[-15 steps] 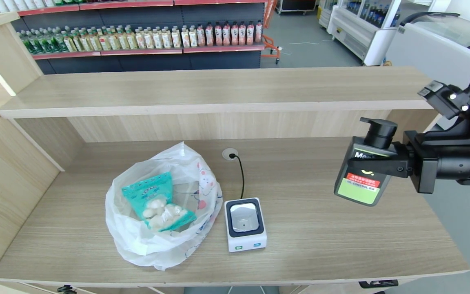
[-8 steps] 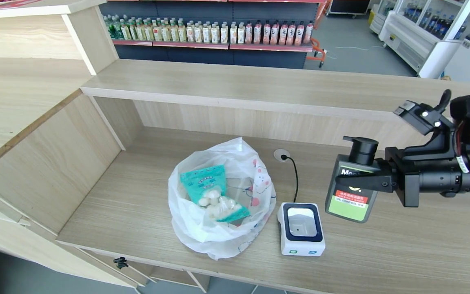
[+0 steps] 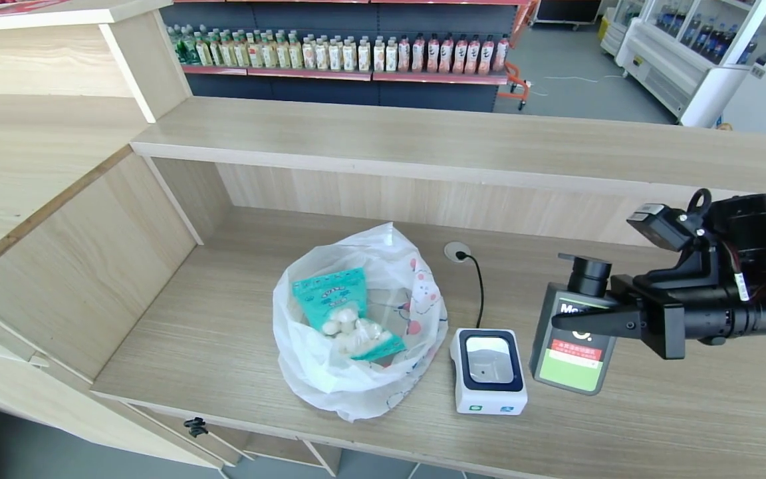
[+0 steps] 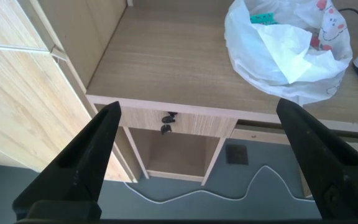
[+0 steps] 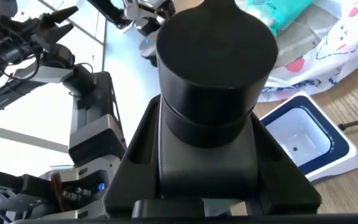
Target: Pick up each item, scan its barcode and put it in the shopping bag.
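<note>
Right hand [image 3: 586, 318] is clamped on a black-capped bottle [image 3: 570, 359], holding it just beside the barcode scanner [image 3: 488, 370], guessing to line up its barcode; shopping bag [image 3: 356, 392] sits on the scanner's other side.

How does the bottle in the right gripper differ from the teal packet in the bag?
The bottle is held by the right gripper beside the scanner; the teal packet lies inside the shopping bag. The bottle is dark with a black cap and a green and red label; the teal packet is a flat pouch showing white pieces. Both are over the counter.
</note>
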